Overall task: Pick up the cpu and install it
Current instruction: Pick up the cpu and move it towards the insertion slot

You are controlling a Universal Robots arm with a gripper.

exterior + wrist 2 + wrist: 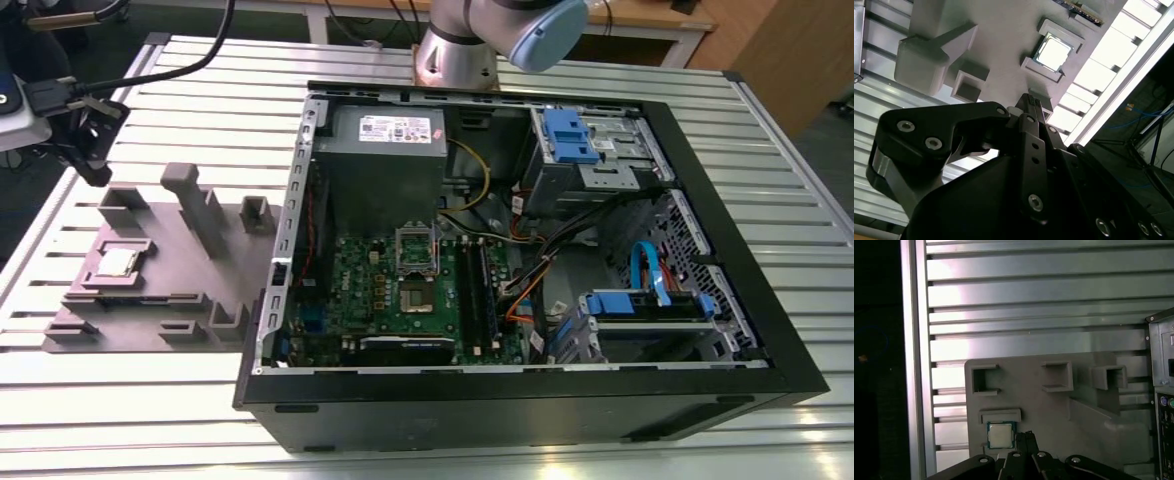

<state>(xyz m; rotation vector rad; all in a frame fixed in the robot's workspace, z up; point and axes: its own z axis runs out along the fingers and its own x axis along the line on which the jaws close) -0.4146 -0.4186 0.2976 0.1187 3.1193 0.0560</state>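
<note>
The cpu [118, 262] is a small square chip with a silvery top, lying flat in a recess of the grey fixture plate [187, 255] at the exterior view's left. Both wrist views show it: cpu [1053, 54], cpu [1001, 435]. My gripper [94, 172] hangs above the table beyond the plate's far left corner, apart from the chip. Its black fingers [1030, 102] lie together with nothing between them, and the gripper [1026, 436] tip sits close beside the chip in the first wrist view. The metal-framed socket [418, 297] on the green motherboard stands bare.
The open black computer case [747, 330] lies on the slatted metal table [441, 70], right of the fixture plate. Inside are a grey power supply [384, 140], blue drive brackets [567, 135] and loose cables. Upright grey posts [182, 195] rise from the plate. The arm's base [461, 50] stands behind the case.
</note>
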